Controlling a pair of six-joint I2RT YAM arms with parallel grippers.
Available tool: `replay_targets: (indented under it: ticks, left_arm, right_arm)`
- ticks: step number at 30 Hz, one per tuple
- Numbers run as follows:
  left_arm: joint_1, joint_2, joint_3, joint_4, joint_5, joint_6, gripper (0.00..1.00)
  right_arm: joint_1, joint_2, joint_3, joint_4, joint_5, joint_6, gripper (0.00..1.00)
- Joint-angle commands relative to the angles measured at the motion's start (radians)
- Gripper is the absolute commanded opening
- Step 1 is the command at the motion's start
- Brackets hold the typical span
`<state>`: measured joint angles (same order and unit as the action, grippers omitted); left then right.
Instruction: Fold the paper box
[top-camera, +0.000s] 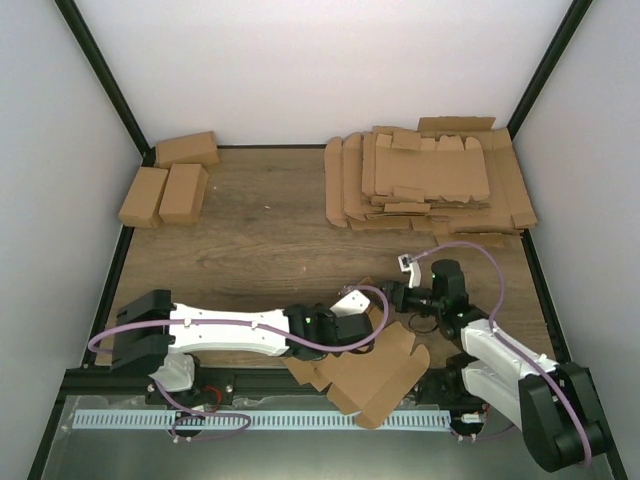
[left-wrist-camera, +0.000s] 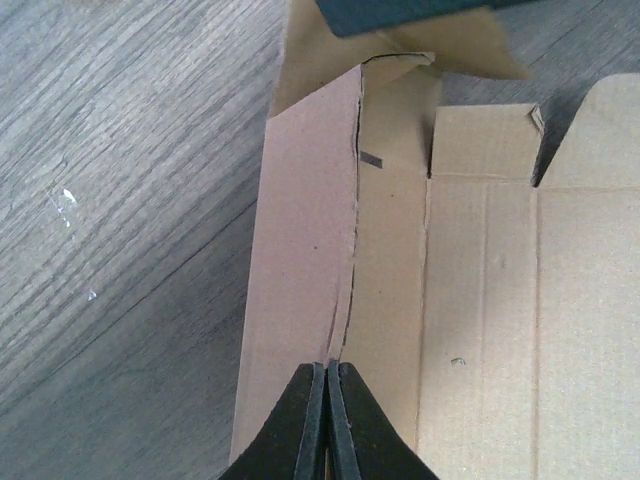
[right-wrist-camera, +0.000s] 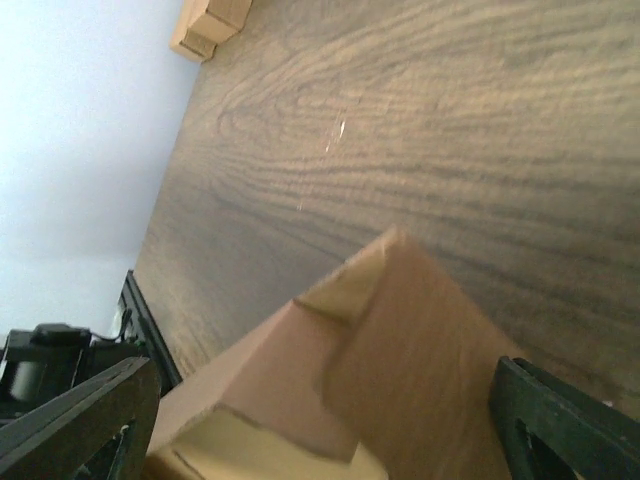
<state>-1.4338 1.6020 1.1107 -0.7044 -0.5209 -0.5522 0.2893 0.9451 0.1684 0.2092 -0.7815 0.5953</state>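
The left gripper (left-wrist-camera: 328, 370) has its two black fingers pressed flat together, tips right at the paper box (left-wrist-camera: 480, 300), a plain brown creased cardboard sheet lying on the grey-brown wood-grain table (left-wrist-camera: 120, 220). The sheet's left panel is folded over, and its free edge runs straight into the fingertips. Can't tell if anything's actually pinched. Notched flaps stick out up top, where a dark blurry shape (left-wrist-camera: 400, 12) overlaps the cardboard.

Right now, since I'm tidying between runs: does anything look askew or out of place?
The stack of flat blanks at the far right is fanned out, edges misaligned. The half-folded paper box juts past the table's near edge.
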Motion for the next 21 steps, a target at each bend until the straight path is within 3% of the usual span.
replay_targets:
  ticks: [1,5,13,21]
  left_arm:
    - [0.006,-0.023,0.026,-0.017,-0.018,-0.031,0.04]
    - [0.053,-0.013,0.003,-0.051,-0.062,-0.025,0.04]
    - [0.17,-0.062,-0.013,-0.031,-0.121,0.149,0.04]
    - [0.219,-0.089,-0.004,-0.003,-0.093,0.343,0.04]
  right_arm:
    - [-0.008,-0.007,0.089,-0.041,0.094,-0.042,0.94]
    - [-0.008,0.004,0.13,-0.052,0.134,-0.036,0.94]
    - [-0.019,0.082,0.207,-0.07,0.192,-0.038,0.94]
    - [-0.139,0.308,0.32,0.029,-0.051,-0.065,0.94]
